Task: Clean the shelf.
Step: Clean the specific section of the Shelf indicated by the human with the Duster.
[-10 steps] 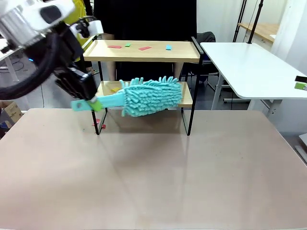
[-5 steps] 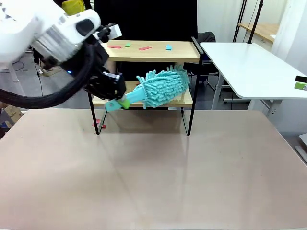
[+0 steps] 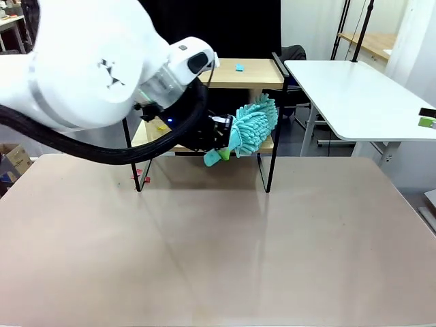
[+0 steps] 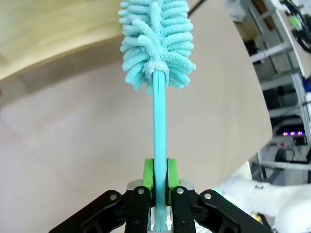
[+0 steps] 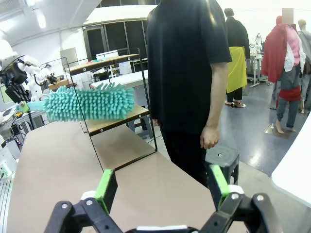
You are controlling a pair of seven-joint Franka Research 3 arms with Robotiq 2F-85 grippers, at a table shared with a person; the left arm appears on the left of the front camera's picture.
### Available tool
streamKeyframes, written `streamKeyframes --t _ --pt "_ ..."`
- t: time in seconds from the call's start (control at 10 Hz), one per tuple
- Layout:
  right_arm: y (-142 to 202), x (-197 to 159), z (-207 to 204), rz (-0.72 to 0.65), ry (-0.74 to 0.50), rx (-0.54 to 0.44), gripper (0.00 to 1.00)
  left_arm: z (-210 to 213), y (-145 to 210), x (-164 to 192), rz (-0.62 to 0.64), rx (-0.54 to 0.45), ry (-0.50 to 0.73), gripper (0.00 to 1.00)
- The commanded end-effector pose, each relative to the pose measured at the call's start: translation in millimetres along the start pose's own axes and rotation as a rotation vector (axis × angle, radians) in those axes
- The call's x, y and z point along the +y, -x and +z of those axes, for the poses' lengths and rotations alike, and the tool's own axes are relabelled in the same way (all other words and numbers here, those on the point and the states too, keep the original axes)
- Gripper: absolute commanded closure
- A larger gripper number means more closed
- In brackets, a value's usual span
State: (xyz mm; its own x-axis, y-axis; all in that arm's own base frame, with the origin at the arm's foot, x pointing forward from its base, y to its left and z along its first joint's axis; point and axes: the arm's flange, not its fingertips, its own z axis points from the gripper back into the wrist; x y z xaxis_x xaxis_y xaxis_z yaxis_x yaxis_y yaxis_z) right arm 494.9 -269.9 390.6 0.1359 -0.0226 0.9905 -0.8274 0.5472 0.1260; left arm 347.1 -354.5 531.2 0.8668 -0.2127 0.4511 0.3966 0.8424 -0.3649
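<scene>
The shelf [image 3: 246,72] stands at the table's far side, two light boards in a thin black frame. My left gripper [image 3: 216,144] is shut on the handle of a teal fluffy duster [image 3: 253,125], whose head lies over the right end of the lower board [image 3: 266,144]. In the left wrist view the green pads [image 4: 148,174] clamp the teal handle [image 4: 159,126], and the duster head [image 4: 155,39] reaches the board's edge [image 4: 48,29]. My right gripper [image 5: 163,187] stands open with nothing in it, facing the shelf [image 5: 121,114] and the duster [image 5: 85,103] from the side.
A small blue scrap [image 3: 239,67] lies on the top board and a yellow one [image 3: 162,126] on the lower. A red bit [image 3: 139,178] lies by the shelf's left leg. A person in black [image 5: 189,73] stands behind the shelf. A white table [image 3: 354,88] is at the right.
My left arm has swung right in front of the shelf, carrying the duster along the lower board to its right end. The duster's head now points away from the camera.
</scene>
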Motion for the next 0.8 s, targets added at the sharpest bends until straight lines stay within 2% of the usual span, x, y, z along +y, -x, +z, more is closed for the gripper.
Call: streamKeyframes --t 0.0,0.3,0.7 --pt "-3 1 -2 0.005 -0.001 0.001 0.0 -4 -15 -18 0.068 -0.049 -0.077 0.87" --pt "-3 1 -2 0.005 -0.001 0.001 0.0 -12 -25 -38 0.11 -0.059 -0.118 0.87" --pt "-3 1 -2 0.005 -0.001 0.001 0.0 -46 -60 -50 0.155 -0.062 -0.183 0.87"
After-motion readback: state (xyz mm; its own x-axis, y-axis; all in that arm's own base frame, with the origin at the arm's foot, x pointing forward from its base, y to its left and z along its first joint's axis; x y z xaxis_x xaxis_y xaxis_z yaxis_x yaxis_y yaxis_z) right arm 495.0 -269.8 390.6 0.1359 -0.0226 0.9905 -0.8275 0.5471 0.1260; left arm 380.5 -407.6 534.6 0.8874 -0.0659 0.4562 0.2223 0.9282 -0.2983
